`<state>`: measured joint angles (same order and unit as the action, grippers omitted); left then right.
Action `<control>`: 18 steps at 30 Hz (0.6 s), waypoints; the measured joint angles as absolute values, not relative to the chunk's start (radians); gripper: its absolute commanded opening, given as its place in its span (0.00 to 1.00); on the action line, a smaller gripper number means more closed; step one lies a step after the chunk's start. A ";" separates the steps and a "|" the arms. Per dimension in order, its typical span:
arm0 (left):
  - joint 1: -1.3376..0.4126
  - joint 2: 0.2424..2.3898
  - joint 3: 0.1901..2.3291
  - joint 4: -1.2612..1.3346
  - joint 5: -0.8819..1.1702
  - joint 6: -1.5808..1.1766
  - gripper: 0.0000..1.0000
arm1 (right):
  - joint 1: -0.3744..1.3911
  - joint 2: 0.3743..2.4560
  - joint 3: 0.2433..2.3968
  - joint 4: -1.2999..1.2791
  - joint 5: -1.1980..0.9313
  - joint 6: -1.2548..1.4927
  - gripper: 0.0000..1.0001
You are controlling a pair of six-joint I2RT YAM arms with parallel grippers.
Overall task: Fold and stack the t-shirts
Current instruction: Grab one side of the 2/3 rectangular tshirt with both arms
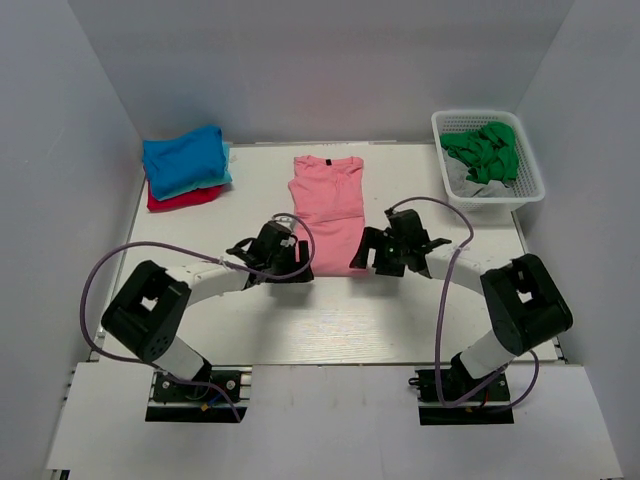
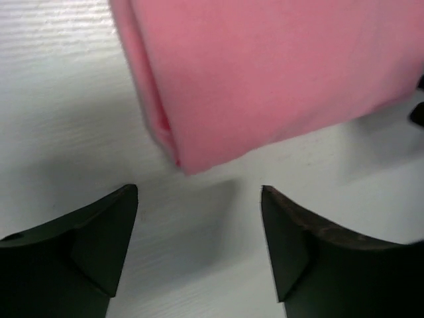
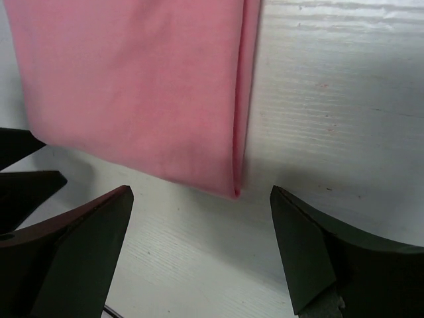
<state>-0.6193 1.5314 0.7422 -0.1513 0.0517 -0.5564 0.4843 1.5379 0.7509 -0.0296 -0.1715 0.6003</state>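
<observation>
A salmon-pink t-shirt (image 1: 328, 205) lies flat in a long narrow fold at the table's middle, its dark neck label at the far end. My left gripper (image 1: 297, 272) is open and empty just before the shirt's near left corner (image 2: 185, 162). My right gripper (image 1: 362, 262) is open and empty just before the near right corner (image 3: 233, 189). Neither touches the cloth. A folded stack with a bright blue t-shirt (image 1: 183, 155) on top, teal (image 1: 222, 180) under it and red (image 1: 183, 198) at the bottom sits at the far left.
A white plastic basket (image 1: 530, 175) at the far right holds crumpled green cloth (image 1: 485, 150) and a grey piece (image 1: 480, 187). Grey walls close the table on three sides. Purple cables loop beside both arms.
</observation>
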 measured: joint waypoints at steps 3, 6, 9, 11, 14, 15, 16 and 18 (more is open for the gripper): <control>-0.621 1.567 0.753 -0.103 0.049 -0.543 0.63 | 0.484 1.565 0.749 0.010 -0.200 0.604 0.83; -0.620 1.603 0.770 -0.080 0.035 -0.532 0.43 | 0.484 1.580 0.749 0.029 -0.215 0.608 0.68; -0.619 1.625 0.779 -0.060 0.027 -0.525 0.27 | 0.484 1.594 0.741 0.041 -0.215 0.618 0.46; -0.619 1.637 0.780 -0.047 0.024 -0.519 0.08 | 0.484 1.605 0.738 0.043 -0.218 0.622 0.32; -0.619 1.662 0.805 -0.038 0.023 -0.511 0.00 | 0.484 1.614 0.738 0.044 -0.213 0.627 0.00; -0.619 1.673 0.818 -0.040 0.024 -0.508 0.00 | 0.484 1.614 0.736 0.045 -0.213 0.627 0.00; -0.619 1.682 0.830 -0.044 0.026 -0.505 0.00 | 0.485 1.613 0.736 0.044 -0.213 0.631 0.00; -0.625 1.687 0.839 -0.055 0.033 -0.505 0.00 | 0.485 1.607 0.731 0.039 -0.216 0.640 0.00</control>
<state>-0.6247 1.6867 0.8391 -0.0551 0.0334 -0.5053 0.4847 1.6066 0.7315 0.0395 -0.2161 0.6395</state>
